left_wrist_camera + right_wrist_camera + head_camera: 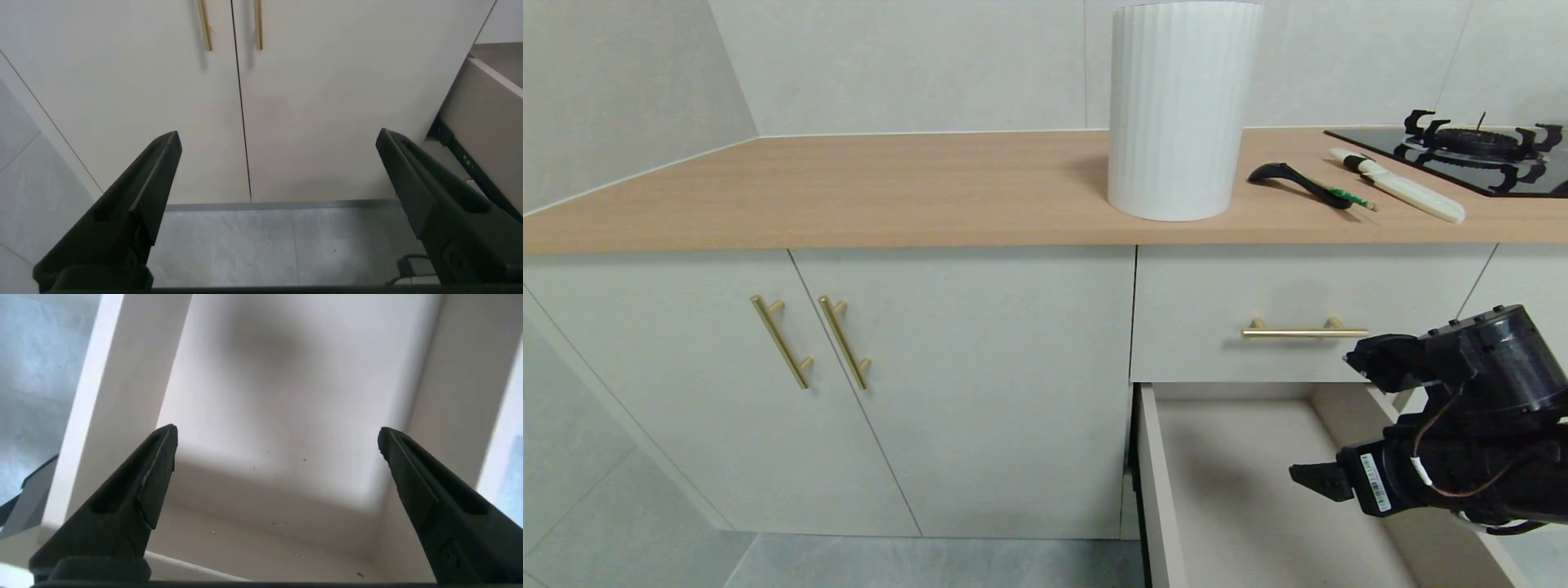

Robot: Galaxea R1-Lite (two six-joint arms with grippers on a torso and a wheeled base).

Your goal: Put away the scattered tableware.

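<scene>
On the wooden countertop point(890, 188) lie a black spoon point(1294, 180), a pair of chopsticks with green marking point(1349, 197) and a long cream utensil with a black band point(1409, 196), all right of a tall white ribbed canister point(1180, 110). Below them a drawer point(1156, 482) is pulled out, its pale inside bare point(286, 392). My right gripper point(1339, 416) hangs open over the drawer point(276, 433), holding nothing. My left gripper point(276, 139) is open low in front of the cabinet doors, with nothing between its fingers.
A gas hob point(1478, 147) sits at the counter's far right. A shut drawer with a gold handle point(1304, 331) is above the open one. Two cabinet doors with gold handles point(780, 340) point(205, 24) stand shut to the left, over grey floor tiles point(270, 245).
</scene>
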